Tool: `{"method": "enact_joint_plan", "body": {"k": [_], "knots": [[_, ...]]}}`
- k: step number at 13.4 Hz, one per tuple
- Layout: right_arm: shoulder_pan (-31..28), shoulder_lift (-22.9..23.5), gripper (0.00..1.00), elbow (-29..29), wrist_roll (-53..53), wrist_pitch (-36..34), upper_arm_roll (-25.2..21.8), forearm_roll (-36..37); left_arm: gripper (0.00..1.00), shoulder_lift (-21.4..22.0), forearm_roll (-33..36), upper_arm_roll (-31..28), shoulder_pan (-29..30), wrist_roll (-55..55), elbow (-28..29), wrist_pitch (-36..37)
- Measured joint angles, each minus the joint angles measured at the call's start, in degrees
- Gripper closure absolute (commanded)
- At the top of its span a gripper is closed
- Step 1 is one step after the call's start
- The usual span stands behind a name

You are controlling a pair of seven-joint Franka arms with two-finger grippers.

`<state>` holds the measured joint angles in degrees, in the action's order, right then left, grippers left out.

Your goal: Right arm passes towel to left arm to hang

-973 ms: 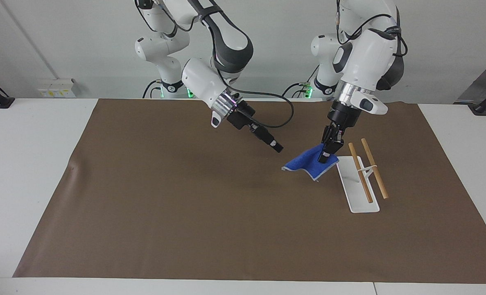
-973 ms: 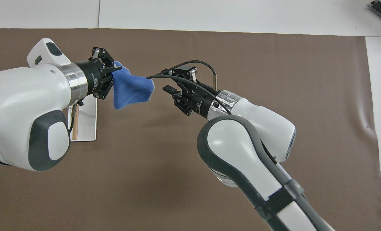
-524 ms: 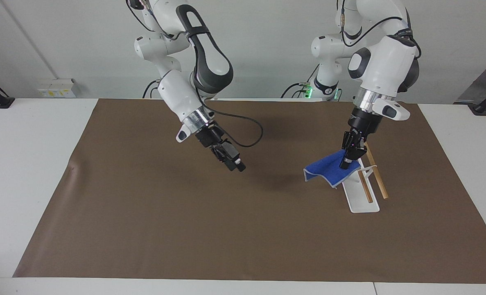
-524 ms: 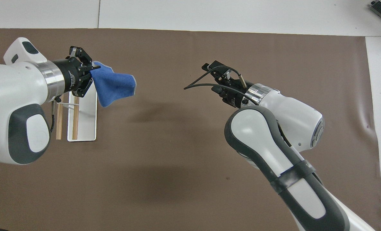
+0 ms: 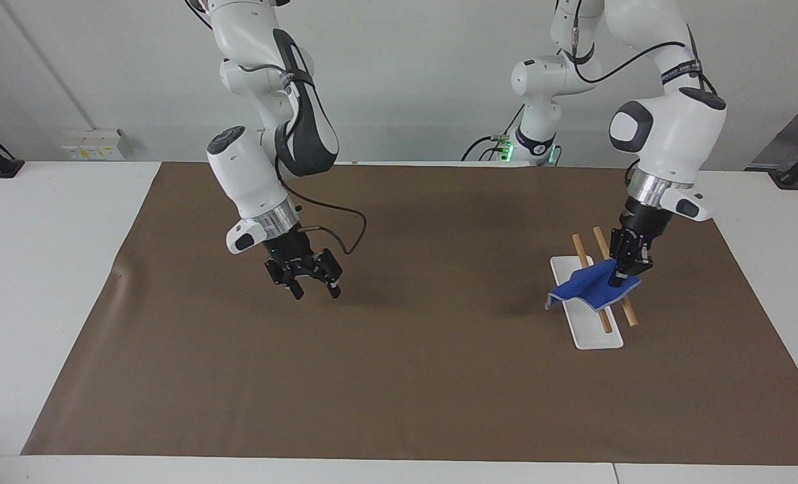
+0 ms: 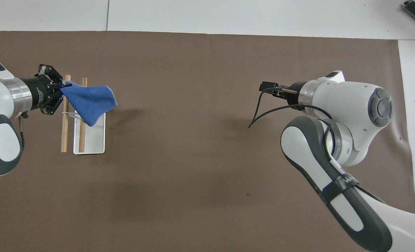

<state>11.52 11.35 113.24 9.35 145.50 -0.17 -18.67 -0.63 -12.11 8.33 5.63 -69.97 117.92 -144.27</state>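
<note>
Now that the towel has moved from beside the rack to over its two rods, pinched by one corner in the left gripper, hanging is close. Right gripper, fingers spread and empty, has retreated over the mat.
</note>
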Motion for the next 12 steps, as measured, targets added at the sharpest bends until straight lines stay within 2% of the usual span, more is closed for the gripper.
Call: {"method": "enact_joint_plan", "body": {"k": [2, 4, 8, 12], "knots": [[-2.1, -0.4, 0.00, -1.4, 0.0, -5.3, -0.2, 9.1, 1.00, 0.1, 0.0, -4.0, 0.1, 8.3, 0.0, -0.2], [-2.5, -1.1, 0.00, -3.6, 0.0, -11.4, -1.7, 14.3, 1.00, 0.2, 0.0, -6.5, 0.1, 12.8, 0.0, -0.8], [-3.0, -5.6, 0.00, -10.9, -0.2, -30.1, -5.6, 16.7, 1.00, 0.2, 0.0, -7.3, 0.1, 13.5, 0.0, -3.7], [-4.7, -10.9, 0.00, -15.0, -1.2, -42.6, -6.3, 17.8, 1.00, 0.1, 0.0, -7.4, 0.1, 13.5, 1.5, -3.9]]}}
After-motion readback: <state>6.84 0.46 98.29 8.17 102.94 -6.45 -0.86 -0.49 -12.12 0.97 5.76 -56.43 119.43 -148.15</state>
